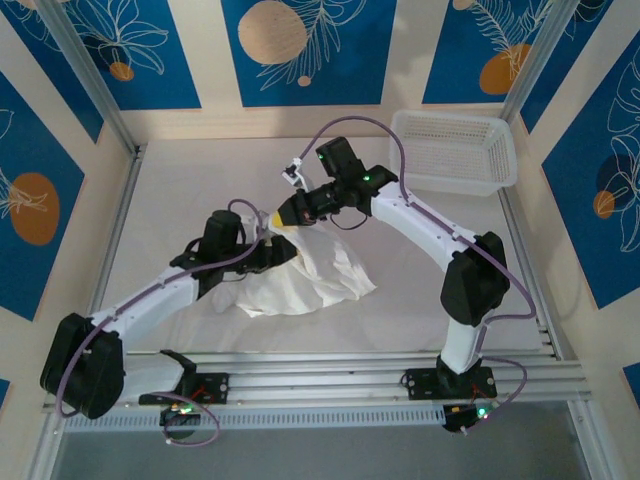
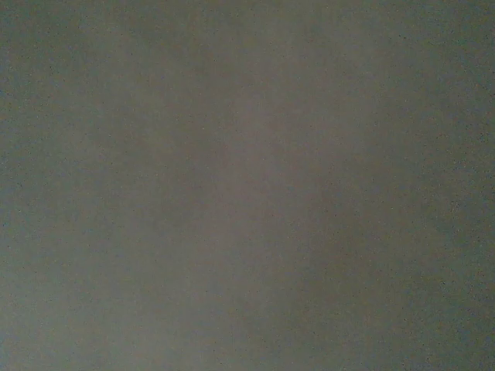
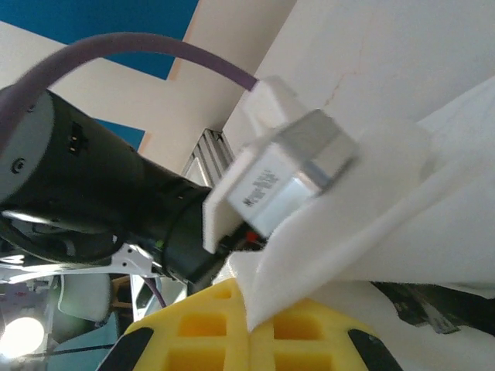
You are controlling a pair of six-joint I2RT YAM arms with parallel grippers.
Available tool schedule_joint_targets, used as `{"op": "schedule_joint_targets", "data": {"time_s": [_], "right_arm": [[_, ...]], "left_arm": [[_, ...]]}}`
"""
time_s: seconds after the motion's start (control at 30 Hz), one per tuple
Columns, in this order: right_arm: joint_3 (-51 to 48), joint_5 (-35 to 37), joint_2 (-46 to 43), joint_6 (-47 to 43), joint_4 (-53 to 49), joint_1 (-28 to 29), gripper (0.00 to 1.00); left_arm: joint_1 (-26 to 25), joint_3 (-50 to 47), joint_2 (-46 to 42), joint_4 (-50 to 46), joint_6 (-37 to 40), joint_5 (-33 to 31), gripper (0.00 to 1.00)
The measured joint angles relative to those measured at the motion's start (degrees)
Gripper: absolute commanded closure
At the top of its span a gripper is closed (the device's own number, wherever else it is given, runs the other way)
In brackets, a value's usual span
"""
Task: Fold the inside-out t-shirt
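Bunched inside-out t-shirt (image 1: 312,275) on the surface (image 1: 180,200);
right claw (image 1: 283,217) grasps its far end; left claw (image 1: 268,252) against cloth, open.

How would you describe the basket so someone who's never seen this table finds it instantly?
Start at the white table and look to its far right corner. The basket sits there: a rigid, rectangular white plastic tub with mesh walls, unlike the soft white t-shirt crumpled mid-table.
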Motion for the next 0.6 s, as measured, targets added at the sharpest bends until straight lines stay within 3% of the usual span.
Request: {"op": "schedule_joint_targets", "data": {"time_s": [0.1,0.17,0.3,0.47,0.6], "right_arm": [[0.0,-0.04,-0.02,0.74,0.0,-0.02,1.0],[-0.11,-0.02,-0.11,1.51,0.0,-0.17,0.99],[-1.6,-0.04,-0.85,2.56,-0.04,-1.86,0.92],[-5.11,-0.02,-0.42,1.86,-0.92,-10.67,0.88],[-5.27,1.64,4.31,-0.48,-2.49,-15.82,0.7]], "left_arm": [[-0.11,0.13,0.07,0.09,-1.33,-3.48,0.62],[-0.11,0.02,-0.28,1.4,-2.36,-4.72,0.97],[-0.11,-0.2,-3.48,3.13,-2.56,-5.31,1.0],[-0.11,-0.48,-10.64,5.68,-2.86,-3.26,1.0],[-0.09,-0.48,-13.73,4.7,-2.64,-2.23,1.0]]}}
